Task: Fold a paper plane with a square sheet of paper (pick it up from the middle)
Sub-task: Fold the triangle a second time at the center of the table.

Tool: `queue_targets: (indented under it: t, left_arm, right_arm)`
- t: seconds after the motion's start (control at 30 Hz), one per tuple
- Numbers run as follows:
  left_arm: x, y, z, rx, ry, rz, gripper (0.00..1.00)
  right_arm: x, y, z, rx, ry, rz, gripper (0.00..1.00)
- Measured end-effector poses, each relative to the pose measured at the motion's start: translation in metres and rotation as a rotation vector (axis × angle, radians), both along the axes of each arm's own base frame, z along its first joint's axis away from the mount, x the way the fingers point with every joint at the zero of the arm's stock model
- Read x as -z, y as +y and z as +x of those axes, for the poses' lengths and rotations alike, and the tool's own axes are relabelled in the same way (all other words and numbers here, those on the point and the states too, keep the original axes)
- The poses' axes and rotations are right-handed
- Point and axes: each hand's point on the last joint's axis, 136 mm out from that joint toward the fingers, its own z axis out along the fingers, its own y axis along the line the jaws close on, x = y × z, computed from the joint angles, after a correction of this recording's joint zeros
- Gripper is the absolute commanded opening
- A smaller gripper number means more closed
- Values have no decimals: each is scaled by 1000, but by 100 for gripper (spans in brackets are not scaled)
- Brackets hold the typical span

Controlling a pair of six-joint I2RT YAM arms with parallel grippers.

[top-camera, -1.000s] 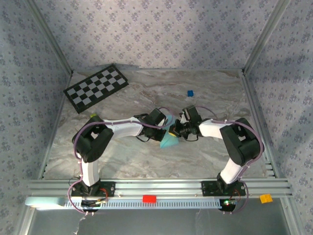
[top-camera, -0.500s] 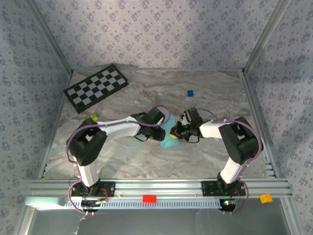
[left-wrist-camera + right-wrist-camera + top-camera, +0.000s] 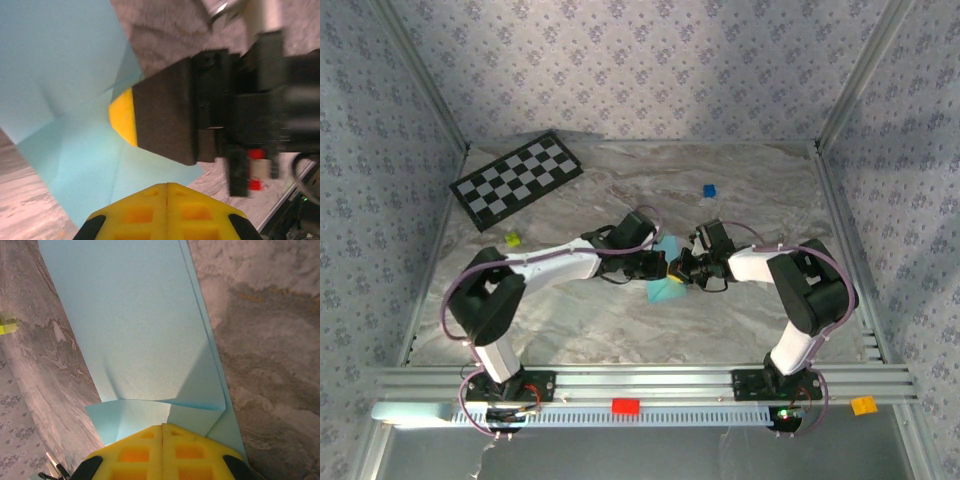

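Marble-patterned table (image 3: pixel 570 320) inside flowered wallpaper walls, and the checkerboard (image 3: pixel 517 180) lies flat at the back left corner. Off to the right of the checkerboard, well apart from it, sits a tiny blue cube (image 3: pixel 709 190), and just in front of the checkerboard is a small yellow-green bit (image 3: pixel 512 239). Now the action: right of the checkerboard and nearer the arms, about mid-table, both arms reach in and meet over the sheet of paper (image 3: pixel 667 290), light blue, creased and partly folded over on itself. The left gripper (image 3: pixel 655 262) comes at it from the checkerboard's side, the right gripper (image 3: pixel 678 270) from the far side, the two nearly nose to nose. In the left wrist view the left gripper (image 3: pixel 166 200) has its yellow fingers pressed flat together over the paper (image 3: pixel 60 75), and the other gripper's yellow tip (image 3: pixel 122 117) is down on the sheet right ahead of it. From the right wrist, the right gripper (image 3: pixel 162 440) is clenched too, and a folded flap of the paper (image 3: pixel 140 330) runs right up to its fingertips. Whether either one has paper pinched between the pads, I cannot tell
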Motion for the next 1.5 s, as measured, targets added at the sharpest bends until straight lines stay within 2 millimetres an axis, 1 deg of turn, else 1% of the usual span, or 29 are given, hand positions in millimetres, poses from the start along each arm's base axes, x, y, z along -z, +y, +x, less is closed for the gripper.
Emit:
queue_targets:
  t: [0.07,0.17,0.43,0.67,0.9,1.3,1.5]
  left_arm:
    - [16,-2,-5,9,41,20,1]
    - [28,-2,-10,10,77,37,1]
    - [33,-5,-9,13,79,34,2]
    - [55,-2,-12,12,114,76,2]
    - [65,2,-17,10,121,79,1]
    - [64,2,-20,-24,97,6,3]
    - [64,6,-27,-33,99,-10,4]
  right_arm:
    - [0,0,0,0,0,0,2]
    - [0,0,0,0,0,0,2]
    - [0,0,0,0,0,0,2]
    - [0,0,0,0,0,0,3]
    - [0,0,0,-2,-3,-1,2]
    - [0,-2,0,-12,-11,-3,2]
    - [1,-2,0,-14,-10,-2,2]
